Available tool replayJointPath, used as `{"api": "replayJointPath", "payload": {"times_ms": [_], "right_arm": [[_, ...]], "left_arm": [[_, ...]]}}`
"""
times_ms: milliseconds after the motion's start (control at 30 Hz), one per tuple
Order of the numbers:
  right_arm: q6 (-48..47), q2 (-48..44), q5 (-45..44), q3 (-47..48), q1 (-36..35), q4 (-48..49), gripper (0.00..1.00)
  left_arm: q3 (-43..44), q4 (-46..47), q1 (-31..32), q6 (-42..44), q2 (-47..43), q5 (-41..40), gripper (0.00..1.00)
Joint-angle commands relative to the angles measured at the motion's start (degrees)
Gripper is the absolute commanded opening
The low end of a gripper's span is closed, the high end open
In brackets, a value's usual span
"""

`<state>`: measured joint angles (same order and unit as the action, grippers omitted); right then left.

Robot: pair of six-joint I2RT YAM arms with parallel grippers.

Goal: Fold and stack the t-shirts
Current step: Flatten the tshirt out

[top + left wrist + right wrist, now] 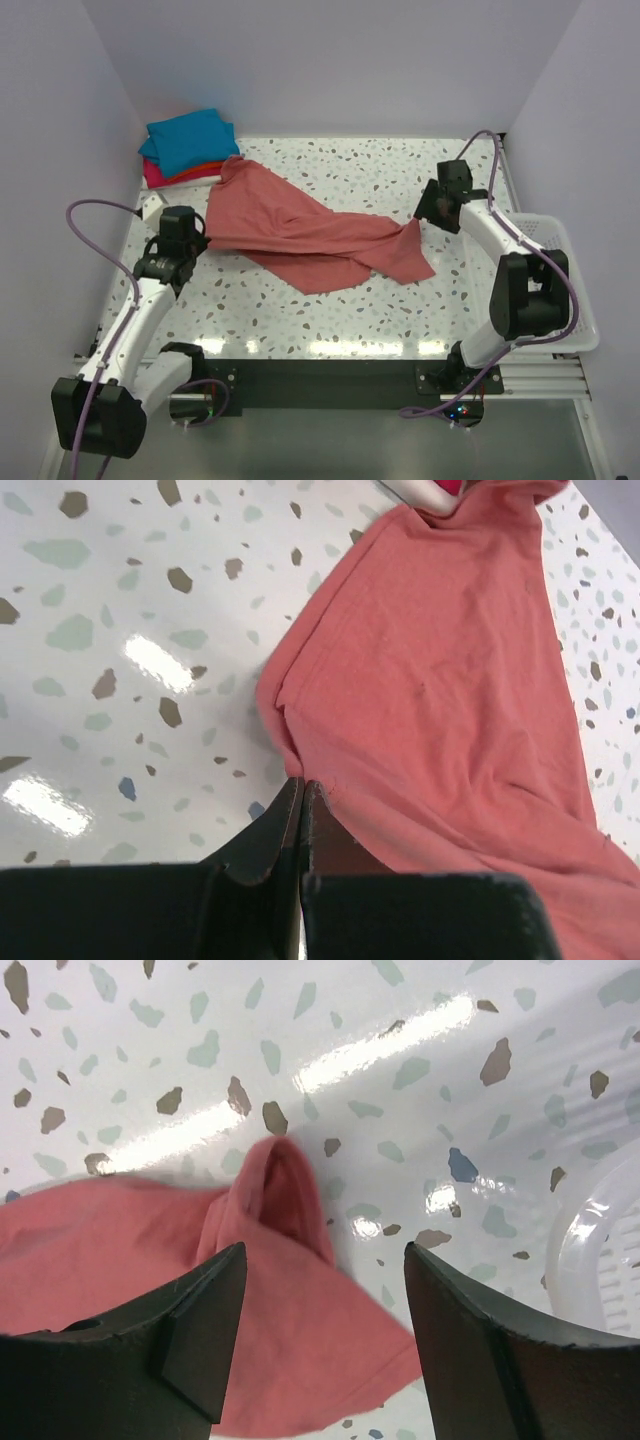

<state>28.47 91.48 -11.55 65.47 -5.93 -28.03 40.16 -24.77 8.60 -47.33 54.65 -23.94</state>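
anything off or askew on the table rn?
The salmon t-shirt lies unfolded, bunched and twisted diagonally across the table, its far corner up against the folded stack at the back left. Nothing looks spilled or damaged.

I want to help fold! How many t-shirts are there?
5: a salmon-pink t-shirt spread mid-table, and a back-left pile with a teal t-shirt on top, an orange t-shirt, a magenta t-shirt, then a white t-shirt. More could hide inside.

Plain salmon-pink t-shirt [300, 235]; white counter [400, 170] flecked grey, brown and teal. Beyond the black left hand [303, 786]: teal-blue tee [190, 140], orange tee [205, 167], magenta tee [155, 178], white tee. Beside the black right hand [325, 1250], a white basket [600, 1250].
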Motion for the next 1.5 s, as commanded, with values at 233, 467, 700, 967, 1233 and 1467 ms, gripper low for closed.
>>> {"api": "replayJointPath", "payload": {"times_ms": [233,467,700,967,1233,1467], "right_arm": [[2.7,-6.7,3.9,-11.0,-5.3,4.7,0.68],[10.8,-20.7,1.7,-22.0,-10.1,1.9,0.68],[15.1,-26.3,-0.1,-27.9,-10.1,-1.2,0.69],[15.2,-17.4,-0.8,-27.2,-10.2,2.5,0.66],[15.3,-12.5,1.8,-29.1,-10.1,7.3,0.17],[13.4,-20.1,3.5,-20.8,-10.1,-0.1,0.0]], "left_arm": [[3.3,5.4,-11.1,7.2,5.0,10.9,0.0],[2.9,8.4,-13.2,7.2,7.7,14.6,0.0],[1.9,11.2,-13.6,6.1,8.5,18.1,0.0],[2.5,11.5,-13.5,6.2,9.0,20.0,0.0],[2.4,11.9,-13.5,6.4,8.4,21.2,0.0],[7.4,10.2,-13.5,10.6,7.6,23.4,0.0]]}}
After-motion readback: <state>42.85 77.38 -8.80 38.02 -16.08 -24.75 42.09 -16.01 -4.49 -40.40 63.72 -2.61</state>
